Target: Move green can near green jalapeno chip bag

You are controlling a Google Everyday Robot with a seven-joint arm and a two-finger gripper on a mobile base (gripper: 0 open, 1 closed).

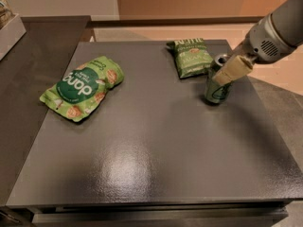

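Observation:
The green can (215, 92) stands on the dark table (142, 155) at the back right, tilted slightly, just right of and in front of the green jalapeno chip bag (191, 56). The can overlaps the bag's right edge in view. My gripper (219, 75) reaches in from the upper right and is shut on the green can near its top. One cream finger (233, 69) lies across the can's front; the other finger is hidden behind the can.
A larger bright-green pouch (83, 87) with a dark round logo lies at the table's left. A darker counter (28, 74) adjoins on the left, with a white bin (9, 31) at its far corner. The table's right edge is close to the can.

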